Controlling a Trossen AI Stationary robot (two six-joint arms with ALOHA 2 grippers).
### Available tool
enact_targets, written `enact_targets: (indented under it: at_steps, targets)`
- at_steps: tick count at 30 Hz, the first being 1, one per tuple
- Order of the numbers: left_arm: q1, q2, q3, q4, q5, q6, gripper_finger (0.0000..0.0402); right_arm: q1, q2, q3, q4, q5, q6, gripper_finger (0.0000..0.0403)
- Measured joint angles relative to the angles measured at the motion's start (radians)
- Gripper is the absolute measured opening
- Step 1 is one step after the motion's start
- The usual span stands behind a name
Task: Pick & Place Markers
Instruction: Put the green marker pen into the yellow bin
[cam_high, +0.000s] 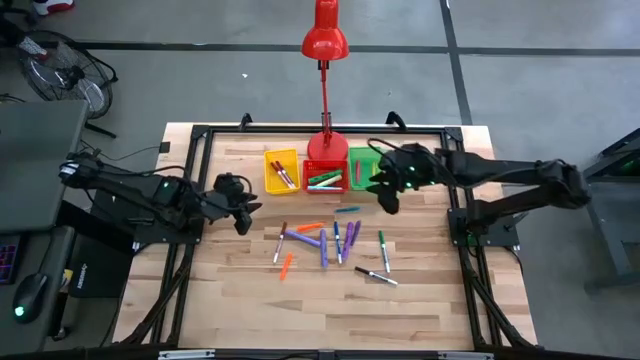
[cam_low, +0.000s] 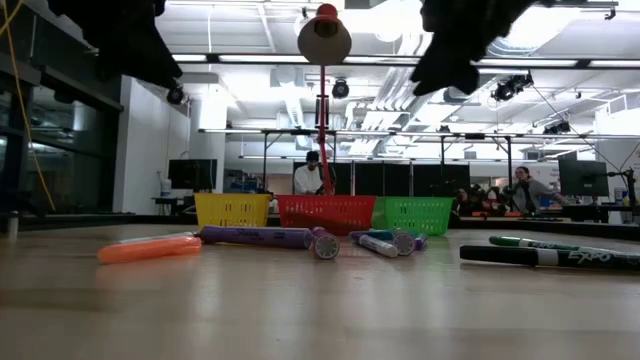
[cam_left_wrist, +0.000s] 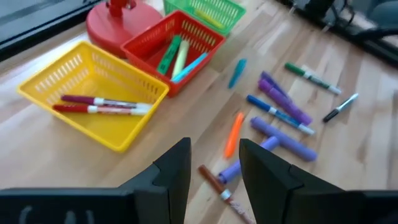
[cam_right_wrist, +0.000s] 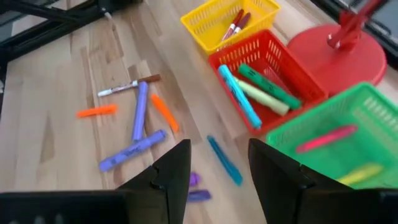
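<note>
Several markers (cam_high: 330, 240) lie loose on the wooden table's middle: purple (cam_left_wrist: 283, 140), orange (cam_left_wrist: 233, 134), blue, green and black (cam_high: 375, 275) ones. More markers lie in the yellow bin (cam_high: 282, 170), the red bin (cam_high: 325, 177) and the green bin (cam_high: 362, 165) behind them. My left gripper (cam_high: 243, 205) (cam_left_wrist: 214, 155) hovers open left of the loose markers, above the table. My right gripper (cam_high: 385, 190) (cam_right_wrist: 219, 155) hovers open near the green bin, above a teal marker (cam_right_wrist: 224, 160). Neither has anything between its fingers.
A red desk lamp (cam_high: 325, 40) stands with its round base (cam_high: 325, 145) just behind the red bin, its stem rising over the bins. A black frame (cam_high: 190, 180) runs round the table's sides. Bare wood lies near the table's front edge (cam_high: 330, 320).
</note>
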Motion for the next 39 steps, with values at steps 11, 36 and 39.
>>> enact_targets:
  at_steps: [11, 36, 39]
  targets:
    - [-0.025, 0.000, 0.000, 0.003, 0.000, -0.073, 0.0133, 0.151, -0.105, -0.172, -0.026, 0.034, 0.296, 0.0149]
    - [-0.024, 0.001, 0.000, 0.054, 0.016, 0.016, 0.0133, 0.299, 0.200, -0.191, -0.163, -0.110, 0.866, 0.0149]
    - [-0.024, 0.001, 0.000, 0.054, 0.035, 0.038, 0.0133, 0.332, 0.266, -0.188, -0.142, -0.148, 0.927, 0.0149]
